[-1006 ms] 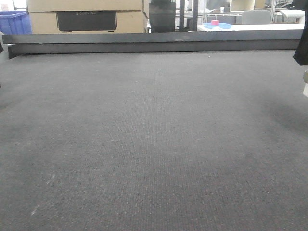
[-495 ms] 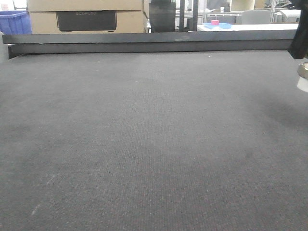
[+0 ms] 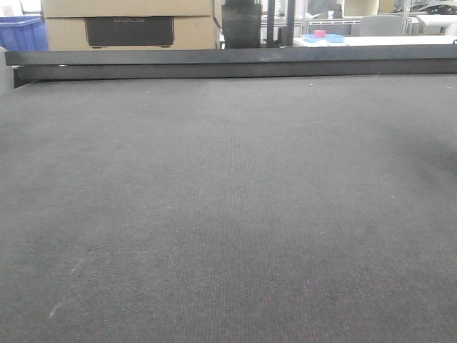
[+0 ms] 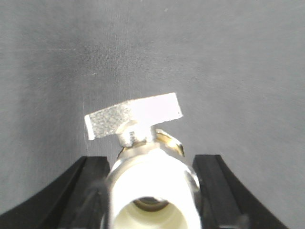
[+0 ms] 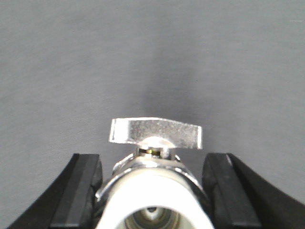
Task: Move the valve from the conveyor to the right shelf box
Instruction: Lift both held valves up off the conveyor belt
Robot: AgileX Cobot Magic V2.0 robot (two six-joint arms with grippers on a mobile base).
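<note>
The conveyor (image 3: 228,200) is a wide dark grey woven belt with a long dark rail (image 3: 228,64) along its far edge; the front view shows no valve or gripper on it. In the left wrist view my left gripper (image 4: 151,164) is shut on a valve (image 4: 143,186), silver with a flat handle and a white cylindrical end, held above the belt (image 4: 238,71). My right gripper (image 5: 151,162) grips a second, similar valve (image 5: 152,191) between its black fingers (image 5: 81,191), also over the belt (image 5: 152,57). The right shelf box is out of view.
Behind the rail stand cardboard boxes (image 3: 128,21), a blue bin (image 3: 21,32) at far left, a dark upright object (image 3: 240,21), and a white surface with a blue tray (image 3: 321,37) at the back right.
In the front view, the right gripper holding a valve at the right edge moved right and has left the frame. The belt looks the same.
</note>
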